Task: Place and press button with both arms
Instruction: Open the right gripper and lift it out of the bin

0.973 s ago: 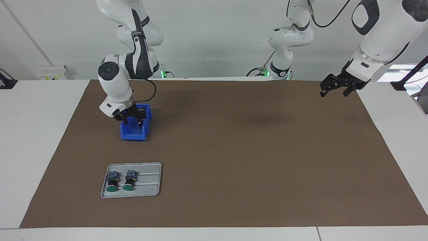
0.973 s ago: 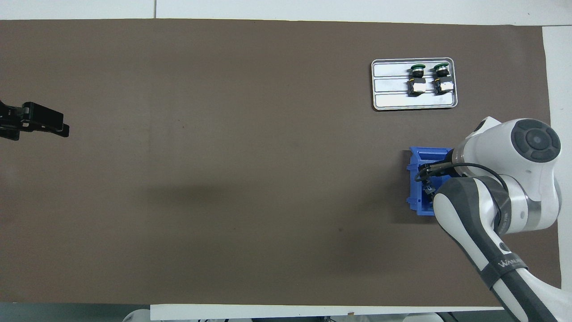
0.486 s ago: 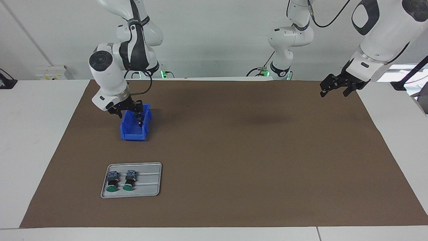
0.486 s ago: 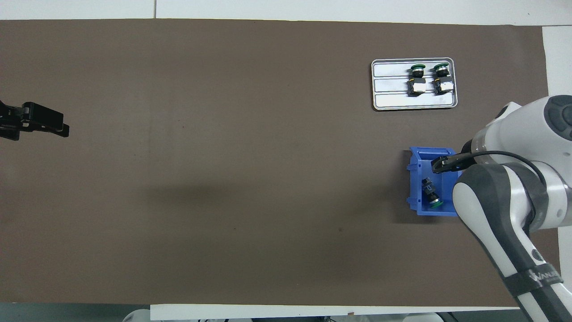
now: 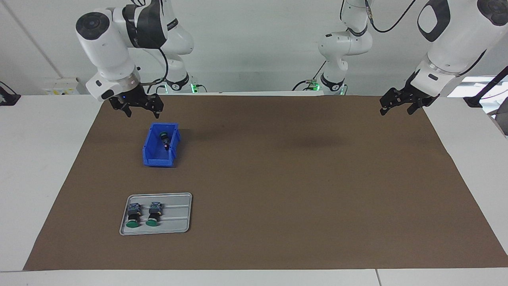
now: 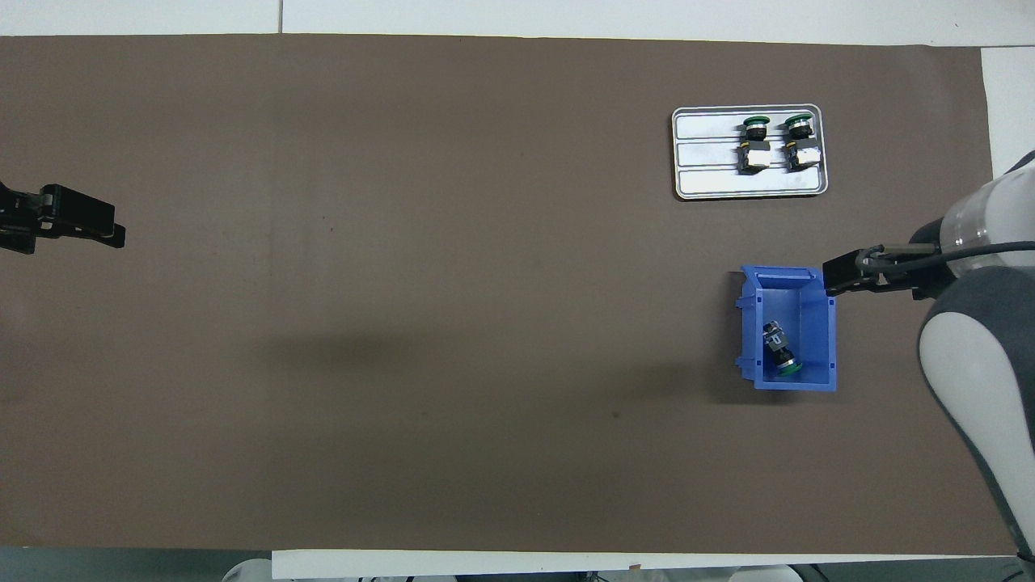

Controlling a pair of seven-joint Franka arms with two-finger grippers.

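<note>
One button lies on its side in the blue bin; two more rest on the tray. Right gripper hangs empty with fingers spread, above the mat near the bin. Left gripper waits, fingers spread. Risk: a tilted button may roll or escape any press.

Two glossy white arms with black joint bands, trailing black cables, tipped by black claws.
</note>
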